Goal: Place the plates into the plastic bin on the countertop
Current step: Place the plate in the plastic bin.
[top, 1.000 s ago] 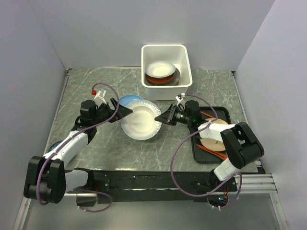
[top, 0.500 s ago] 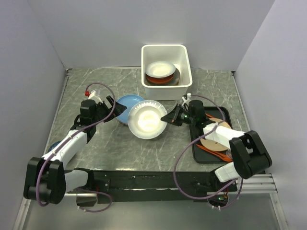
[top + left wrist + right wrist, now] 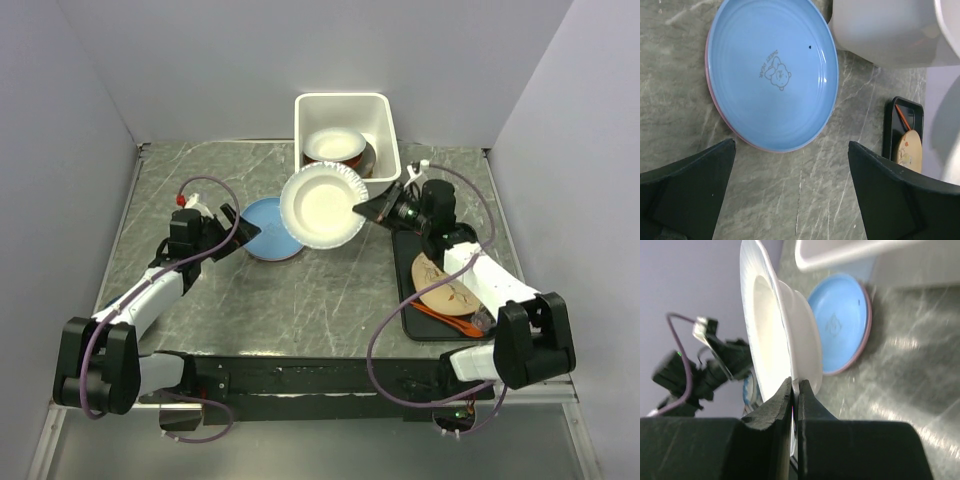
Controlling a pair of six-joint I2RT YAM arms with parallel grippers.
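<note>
While clamped shut on the right rim of the white plate (image 3: pixel 322 206), holds it raised and tilted in the right gripper (image 3: pixel 360 209), just before the near wall of the bin (image 3: pixel 340 97), with the opening beyond, far and slightly right of the plate. Leaves the left gripper (image 3: pixel 792 192) spread wide and empty over the blue plate (image 3: pixel 772 75), flat on the countertop (image 3: pixel 300 300) to the left.

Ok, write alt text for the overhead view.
The right gripper holds a white plate by its rim, raised near the front of the plastic bin, which contains stacked plates. The left gripper is open beside a blue plate on the countertop.
</note>
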